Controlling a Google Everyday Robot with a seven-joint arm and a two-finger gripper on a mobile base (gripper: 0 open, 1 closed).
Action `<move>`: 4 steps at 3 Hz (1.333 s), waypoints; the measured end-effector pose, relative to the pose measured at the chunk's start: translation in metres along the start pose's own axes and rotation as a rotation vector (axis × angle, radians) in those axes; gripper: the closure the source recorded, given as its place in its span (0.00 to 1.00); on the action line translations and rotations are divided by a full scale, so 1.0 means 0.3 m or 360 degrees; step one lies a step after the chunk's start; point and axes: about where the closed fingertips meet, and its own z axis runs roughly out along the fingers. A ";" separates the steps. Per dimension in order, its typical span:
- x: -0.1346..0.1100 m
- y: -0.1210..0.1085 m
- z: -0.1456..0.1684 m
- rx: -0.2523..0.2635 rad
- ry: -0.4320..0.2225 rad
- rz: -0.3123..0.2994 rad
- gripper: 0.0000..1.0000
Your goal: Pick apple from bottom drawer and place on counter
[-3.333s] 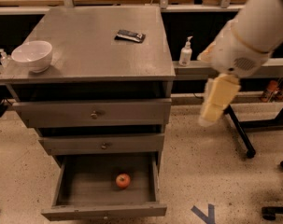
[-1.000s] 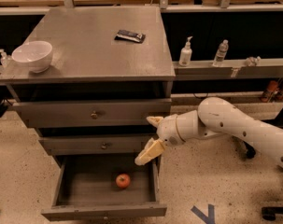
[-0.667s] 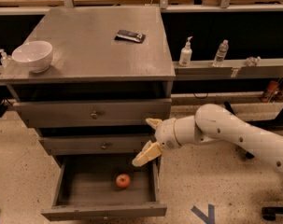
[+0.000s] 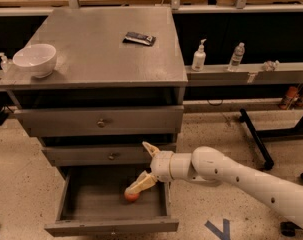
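Note:
The bottom drawer [image 4: 111,226] is pulled open below two shut grey drawers. The red apple [image 4: 131,196] lies on its floor near the right side, partly covered by a finger. My gripper [image 4: 141,168] reaches in from the right over the drawer. It is open: the lower cream finger [image 4: 139,183] points down onto the apple, the upper finger [image 4: 150,148] sticks up by the middle drawer's front. The grey counter [image 4: 98,49] tops the cabinet.
A white bowl [image 4: 35,60] sits at the counter's left edge and a dark flat packet [image 4: 139,38] near its back right. A ledge at the right carries a pump bottle [image 4: 198,56] and a water bottle [image 4: 237,57]. A black stand leg [image 4: 256,139] lies on the floor.
My arm has swung down from high on the right and moved left and lower into the open bottom drawer. The lower finger now reaches the apple. The apple has not moved.

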 end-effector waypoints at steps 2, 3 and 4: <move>0.111 -0.028 0.084 0.0005 0.0026 0.0007 0.00; 0.356 -0.002 0.310 -0.0004 0.0044 -0.0126 0.00; 0.356 -0.001 0.310 -0.0004 0.0044 -0.0126 0.00</move>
